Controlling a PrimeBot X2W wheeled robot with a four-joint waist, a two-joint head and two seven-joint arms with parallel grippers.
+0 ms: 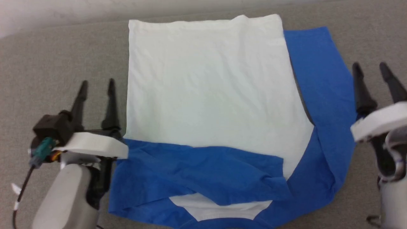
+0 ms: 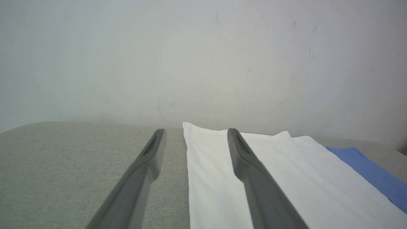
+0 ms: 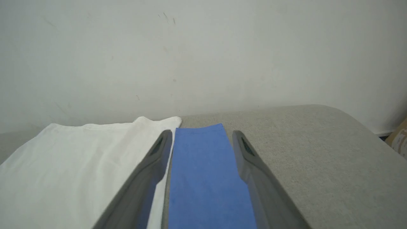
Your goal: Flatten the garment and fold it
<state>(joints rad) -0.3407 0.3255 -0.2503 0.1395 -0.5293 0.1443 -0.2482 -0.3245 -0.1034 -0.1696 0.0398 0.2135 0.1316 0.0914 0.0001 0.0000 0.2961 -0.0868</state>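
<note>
The garment (image 1: 206, 89) lies flat on the grey surface, its white body spread toward the far edge. One blue sleeve (image 1: 203, 171) is folded across its near part, and the other blue sleeve (image 1: 321, 79) runs along its right side. My left gripper (image 1: 97, 83) is open just left of the garment's left edge, holding nothing. In the left wrist view the left gripper (image 2: 196, 132) straddles the edge of the white cloth (image 2: 286, 178). My right gripper (image 1: 370, 65) is open at the right sleeve's outer edge. In the right wrist view the right gripper (image 3: 202, 133) frames the blue sleeve (image 3: 203, 178).
The grey fabric surface (image 1: 57, 57) extends bare to the left and right of the garment. A pale wall (image 2: 203, 63) rises right behind its far edge. The surface's rounded far right corner (image 3: 349, 121) drops off beside a brown box (image 3: 401, 136).
</note>
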